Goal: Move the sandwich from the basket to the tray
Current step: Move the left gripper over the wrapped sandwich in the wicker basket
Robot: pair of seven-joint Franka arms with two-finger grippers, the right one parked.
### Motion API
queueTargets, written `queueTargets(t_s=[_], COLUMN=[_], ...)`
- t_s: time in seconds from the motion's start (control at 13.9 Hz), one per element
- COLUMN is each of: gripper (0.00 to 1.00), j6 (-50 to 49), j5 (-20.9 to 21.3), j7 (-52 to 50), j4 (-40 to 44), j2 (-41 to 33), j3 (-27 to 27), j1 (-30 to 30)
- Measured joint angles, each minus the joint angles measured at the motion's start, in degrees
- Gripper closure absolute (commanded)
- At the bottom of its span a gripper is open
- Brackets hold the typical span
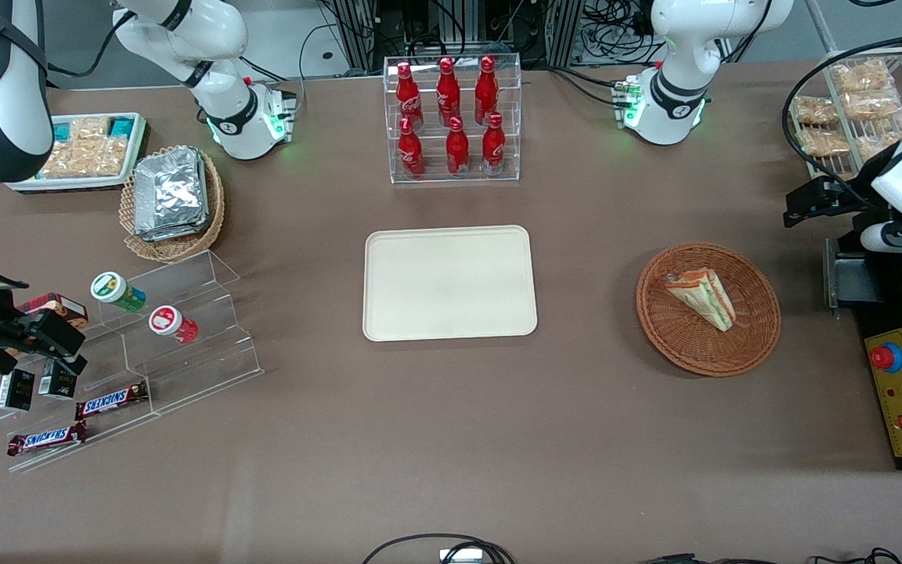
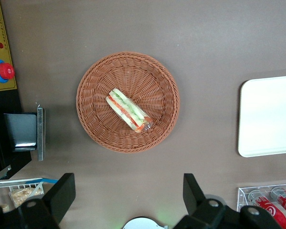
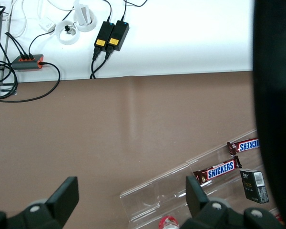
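The sandwich, a wrapped wedge with green, red and yellow layers, lies in the round reddish-brown basket. The cream tray lies flat at the table's middle with nothing on it. My left gripper hangs high above the table toward the working arm's end, farther from the front camera than the basket and apart from it. In the left wrist view its gripper is open and holds nothing, with the sandwich, the basket and part of the tray below.
A clear rack of red bottles stands farther back than the tray. A control box with a red button and a wire rack of snacks flank the basket. A tan basket of foil packets and an acrylic stand lie toward the parked arm's end.
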Motion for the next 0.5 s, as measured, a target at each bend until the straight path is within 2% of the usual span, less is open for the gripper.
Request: queueTargets(t_s=[0.36,0.5], gripper=[0.0,0.0], j6=[0.0,-0.1], j5=[0.4,2.5], j7=[-0.5,-0.6], j4=[0.1,-0.1], j2=[0.1,0.4], j3=[0.1,0.2], j1=[0.3,0.4])
